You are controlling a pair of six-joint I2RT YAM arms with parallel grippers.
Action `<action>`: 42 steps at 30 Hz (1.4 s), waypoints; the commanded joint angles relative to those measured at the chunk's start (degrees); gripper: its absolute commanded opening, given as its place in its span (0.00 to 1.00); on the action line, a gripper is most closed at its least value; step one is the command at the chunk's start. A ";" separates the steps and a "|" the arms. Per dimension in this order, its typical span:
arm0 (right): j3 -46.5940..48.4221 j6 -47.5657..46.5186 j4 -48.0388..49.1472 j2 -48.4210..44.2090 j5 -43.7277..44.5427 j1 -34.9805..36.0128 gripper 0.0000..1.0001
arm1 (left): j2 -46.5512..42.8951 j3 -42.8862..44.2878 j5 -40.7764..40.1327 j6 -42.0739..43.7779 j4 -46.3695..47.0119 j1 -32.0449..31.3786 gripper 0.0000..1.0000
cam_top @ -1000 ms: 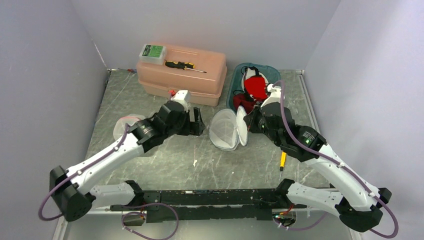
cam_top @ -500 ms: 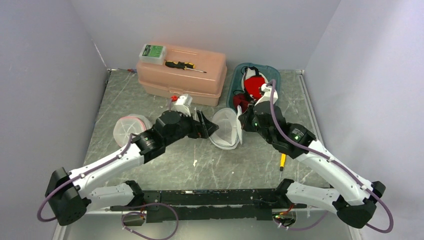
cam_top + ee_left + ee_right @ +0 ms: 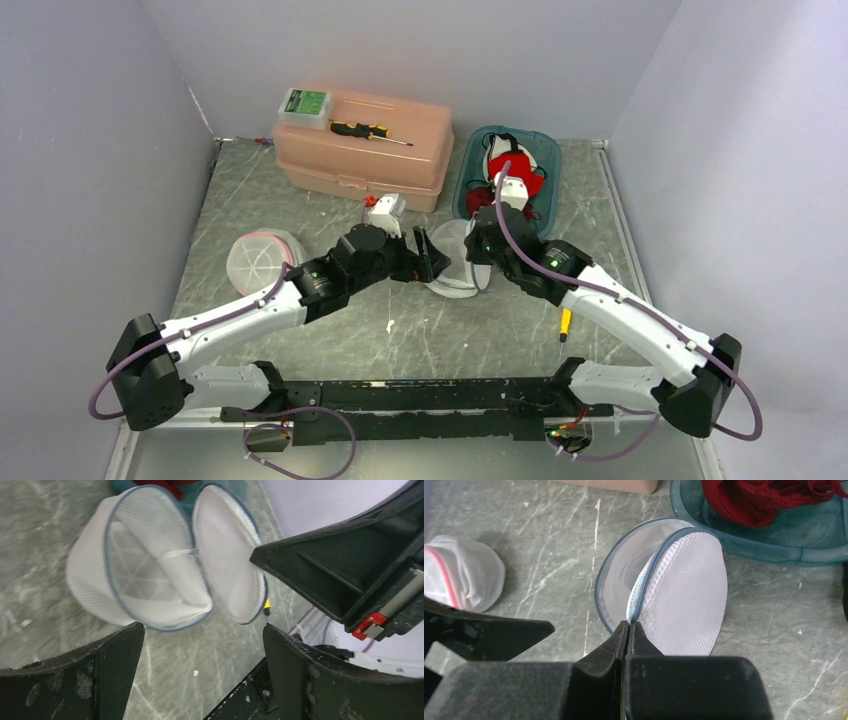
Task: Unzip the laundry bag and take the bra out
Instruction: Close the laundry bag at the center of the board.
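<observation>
At the middle of the grey marbled surface (image 3: 330,320), you have the right pincer (image 3: 628,625) clamped on the zip edge of the round white mesh laundry bag (image 3: 684,595), whose unzipped mouth faces the empty, wide-open left pincer (image 3: 428,258) just beside it.

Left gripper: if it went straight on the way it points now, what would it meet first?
The left gripper would most likely meet the open white laundry bag first, though depth is unclear.
</observation>
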 commanded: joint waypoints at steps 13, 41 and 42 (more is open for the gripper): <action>10.48 -9.24 4.87 18.93 2.58 0.27 0.00 | -14.41 -11.25 -14.62 -7.89 -14.39 0.03 0.93; 12.21 -9.18 6.69 13.73 -13.63 -1.36 0.79 | -9.84 -5.66 -16.10 -3.68 -17.13 0.36 0.94; 11.72 -9.39 6.30 12.12 -13.37 -1.56 0.80 | -9.16 -4.60 -15.95 -2.95 -17.01 0.64 0.94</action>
